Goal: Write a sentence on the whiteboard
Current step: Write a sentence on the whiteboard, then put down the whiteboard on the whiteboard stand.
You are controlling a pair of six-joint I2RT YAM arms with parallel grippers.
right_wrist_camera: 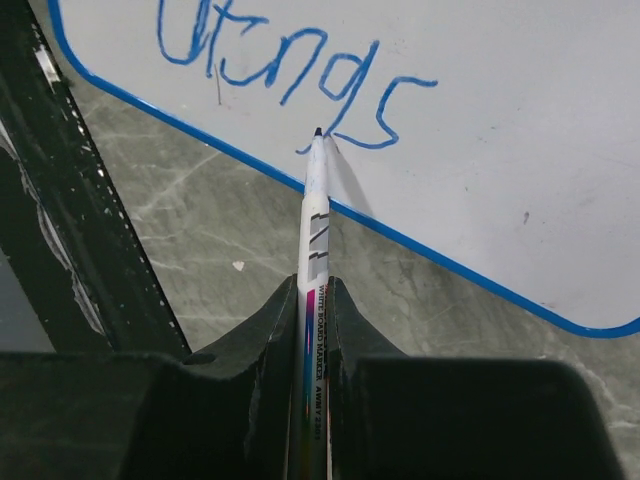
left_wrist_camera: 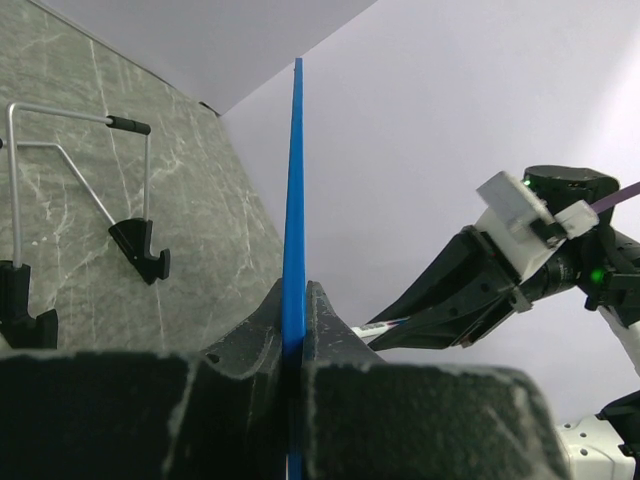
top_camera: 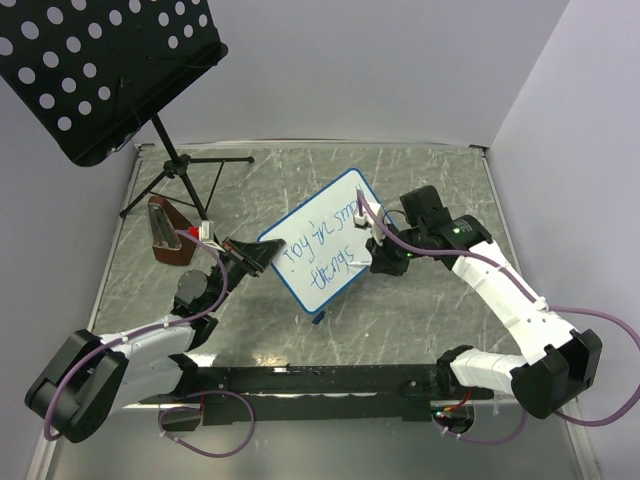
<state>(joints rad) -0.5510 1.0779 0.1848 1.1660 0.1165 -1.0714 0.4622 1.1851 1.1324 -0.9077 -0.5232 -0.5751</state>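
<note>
The whiteboard (top_camera: 325, 242), white with a blue frame, stands tilted at mid-table. The sentence (top_camera: 322, 250) is on it in blue, two lines, with "things" (right_wrist_camera: 290, 65) below. My left gripper (top_camera: 252, 254) is shut on the board's left edge, seen edge-on as a blue strip (left_wrist_camera: 294, 200) between the fingers. My right gripper (top_camera: 384, 262) is shut on a white whiteboard marker (right_wrist_camera: 314, 270). Its tip (right_wrist_camera: 318, 133) is at the lower end of the last letter, just above the board's blue frame. The right gripper also shows in the left wrist view (left_wrist_camera: 470, 295).
A black perforated music stand (top_camera: 90, 60) with tripod legs (top_camera: 185, 170) stands at the back left. A brown wedge-shaped object (top_camera: 168, 232) lies left of the board. A black rail (top_camera: 330, 380) runs along the near edge. Walls close in at the back and right.
</note>
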